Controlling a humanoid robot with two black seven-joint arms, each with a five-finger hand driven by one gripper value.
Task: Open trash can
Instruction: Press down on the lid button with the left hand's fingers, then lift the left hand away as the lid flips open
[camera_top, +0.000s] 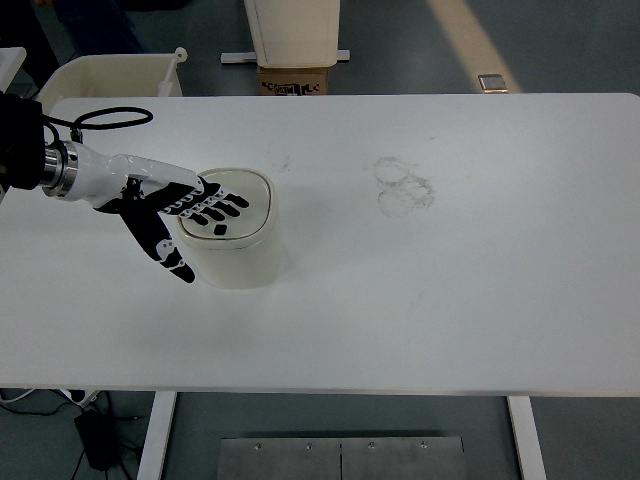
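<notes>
The table (450, 300) carries the can (232, 243) at its left-centre, lid (240, 205) apparently still closed; the left hand (185, 208) lies flat over the lid's left part, fingers (228, 208) spread and gripping nothing, so by judgement the press-to-open step is under way and opening remains. Faint ring marks (402, 186) lie well apart to the right, a bin (110, 75) beyond the far-left edge; nothing obstructs.
</notes>
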